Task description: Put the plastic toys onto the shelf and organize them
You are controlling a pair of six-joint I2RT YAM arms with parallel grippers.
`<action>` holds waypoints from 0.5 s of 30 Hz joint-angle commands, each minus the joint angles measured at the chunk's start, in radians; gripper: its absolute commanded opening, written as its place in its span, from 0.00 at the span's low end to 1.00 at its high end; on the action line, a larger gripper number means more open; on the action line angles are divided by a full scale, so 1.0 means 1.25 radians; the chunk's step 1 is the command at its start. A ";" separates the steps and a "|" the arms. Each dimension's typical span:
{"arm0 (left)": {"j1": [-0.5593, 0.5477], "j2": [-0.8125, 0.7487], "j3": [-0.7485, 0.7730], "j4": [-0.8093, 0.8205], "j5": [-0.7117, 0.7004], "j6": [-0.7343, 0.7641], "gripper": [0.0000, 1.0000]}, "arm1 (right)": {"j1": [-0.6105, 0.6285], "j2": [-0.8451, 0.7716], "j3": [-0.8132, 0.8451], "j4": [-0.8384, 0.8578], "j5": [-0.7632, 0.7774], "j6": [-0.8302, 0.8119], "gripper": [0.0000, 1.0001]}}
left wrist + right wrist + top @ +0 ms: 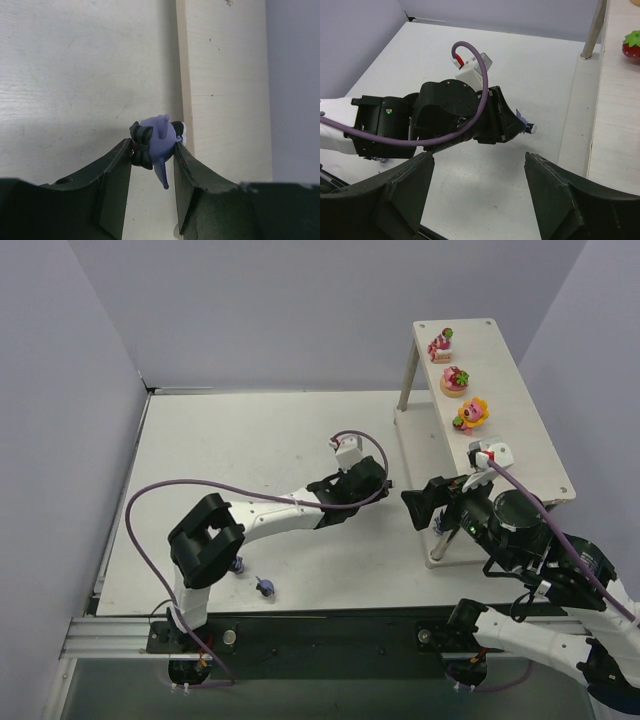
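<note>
My left gripper is shut on a blue-purple toy with dark striped bits, pinched between both fingers. It hangs above the table beside the edge of the shelf's lower board. In the top view the left gripper points right toward the off-white shelf. Three bright toys stand in a row on the top board. My right gripper faces the left one, open and holding nothing; the held toy shows beyond it.
Two dark toys lie on the table near the left arm's base, one in the open and one partly under the arm. A shelf leg stands ahead on the right. A red strawberry toy sits on the top board.
</note>
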 commanded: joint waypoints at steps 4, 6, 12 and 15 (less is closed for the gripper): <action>-0.012 0.077 0.080 0.034 0.081 -0.081 0.00 | -0.003 -0.018 -0.015 -0.001 0.016 0.008 0.75; -0.018 0.103 0.108 0.035 0.098 -0.086 0.00 | -0.003 -0.021 -0.015 -0.002 0.016 0.010 0.75; -0.036 0.129 0.151 0.034 0.095 -0.085 0.00 | -0.003 -0.032 -0.012 -0.008 0.018 0.011 0.75; -0.040 0.141 0.163 0.034 0.105 -0.084 0.00 | -0.003 -0.033 -0.012 -0.009 0.019 0.008 0.75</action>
